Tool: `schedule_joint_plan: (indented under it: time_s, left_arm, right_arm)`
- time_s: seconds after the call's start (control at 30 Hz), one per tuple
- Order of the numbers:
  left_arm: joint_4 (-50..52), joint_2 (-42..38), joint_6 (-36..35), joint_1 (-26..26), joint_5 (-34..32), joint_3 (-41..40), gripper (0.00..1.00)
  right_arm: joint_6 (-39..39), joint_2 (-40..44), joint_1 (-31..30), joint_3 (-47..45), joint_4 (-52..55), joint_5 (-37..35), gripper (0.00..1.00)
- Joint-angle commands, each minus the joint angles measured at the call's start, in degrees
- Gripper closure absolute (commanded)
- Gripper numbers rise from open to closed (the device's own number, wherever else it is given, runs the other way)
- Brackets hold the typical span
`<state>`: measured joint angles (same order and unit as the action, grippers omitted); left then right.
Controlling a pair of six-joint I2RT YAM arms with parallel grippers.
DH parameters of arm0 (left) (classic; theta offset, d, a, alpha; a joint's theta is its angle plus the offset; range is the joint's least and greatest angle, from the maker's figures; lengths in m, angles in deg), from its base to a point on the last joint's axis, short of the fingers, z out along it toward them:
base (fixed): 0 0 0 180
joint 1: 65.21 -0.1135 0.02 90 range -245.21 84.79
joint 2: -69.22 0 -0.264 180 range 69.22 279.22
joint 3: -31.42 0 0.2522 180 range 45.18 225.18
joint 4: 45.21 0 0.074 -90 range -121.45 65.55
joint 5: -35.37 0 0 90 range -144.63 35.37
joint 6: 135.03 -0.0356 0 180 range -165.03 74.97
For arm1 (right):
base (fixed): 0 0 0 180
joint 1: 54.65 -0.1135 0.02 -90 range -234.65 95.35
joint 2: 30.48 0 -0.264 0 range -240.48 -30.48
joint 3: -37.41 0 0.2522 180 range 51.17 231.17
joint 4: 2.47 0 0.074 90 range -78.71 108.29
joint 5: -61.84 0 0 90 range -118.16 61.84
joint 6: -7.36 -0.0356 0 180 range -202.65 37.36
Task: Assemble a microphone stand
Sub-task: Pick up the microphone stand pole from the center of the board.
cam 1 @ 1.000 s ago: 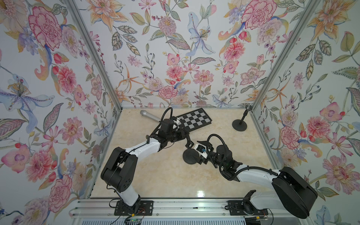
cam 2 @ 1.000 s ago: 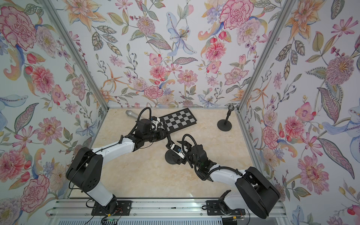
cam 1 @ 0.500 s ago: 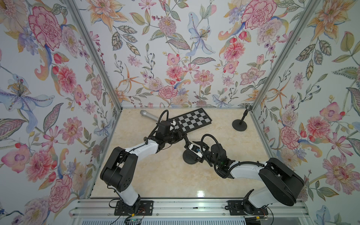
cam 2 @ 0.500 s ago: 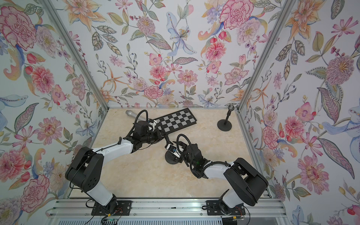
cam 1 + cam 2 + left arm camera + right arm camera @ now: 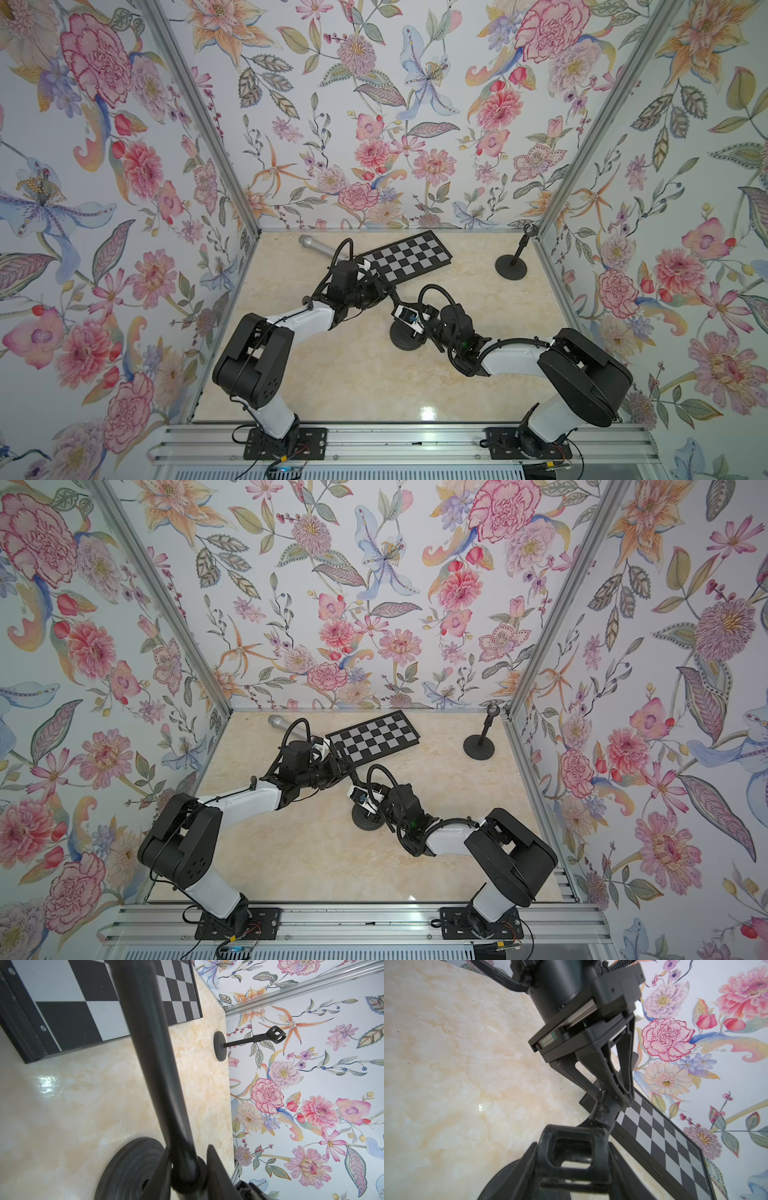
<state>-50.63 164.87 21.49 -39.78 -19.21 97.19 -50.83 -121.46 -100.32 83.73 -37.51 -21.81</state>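
Note:
A black stand pole [image 5: 149,1053] with a microphone clip [image 5: 571,1130] at its end hangs tilted over the round black base [image 5: 405,340], which lies flat mid-table. My left gripper [image 5: 187,1169] is shut on the pole near one end; in both top views it [image 5: 388,291] [image 5: 347,771] sits just behind the base [image 5: 365,821]. My right gripper [image 5: 573,1167] has its fingers against both sides of the clip. In a top view it [image 5: 405,320] is directly over the base. The base [image 5: 133,1169] shows beside the pole.
A grey microphone [image 5: 318,245] lies at the back left. A checkerboard [image 5: 407,259] lies behind the arms. A second, assembled stand [image 5: 511,266] stands at the back right by the wall, also seen as a stand [image 5: 220,1046] in the left wrist view.
My right gripper's jaws have come together round the clip, and the right arm has drawn in nearer the left gripper. The left gripper keeps its hold on the pole.

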Motion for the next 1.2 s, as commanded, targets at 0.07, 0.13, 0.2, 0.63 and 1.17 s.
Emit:
schedule_joint_plan:
  time_s: [0.07, 0.13, 0.2, 0.63, 1.17]
  left_arm:
    - [-1.7, -2.2, 0.9, -0.5, 1.5, -1.2, 0.95]
    - [-1.8, -2.5, 0.7, -0.5, 1.4, -1.2, 0.88]
    - [-2.1, -2.9, 0.2, -0.6, 1.2, -1.1, 0.77]
    - [-4.5, -10.9, -18.5, -2.8, -1.8, -0.2, 0.14]
    - [-67.3, -4.0, -71.4, 4.5, 3.3, -21.1, 0.13]
  right_arm:
    - [1.0, 1.3, -0.3, 0.3, -1.1, -0.9, 0.51]
    - [0.4, 2.3, -0.3, 0.0, -0.2, -1.1, 0.52]
    - [-1.1, 3.7, -0.1, -0.5, 0.5, -1.0, 0.53]
    - [-25.7, 18.4, 12.0, 7.2, 31.1, 17.4, 0.61]
    - [-65.9, 21.9, 31.3, 22.5, 63.2, 44.6, 0.75]
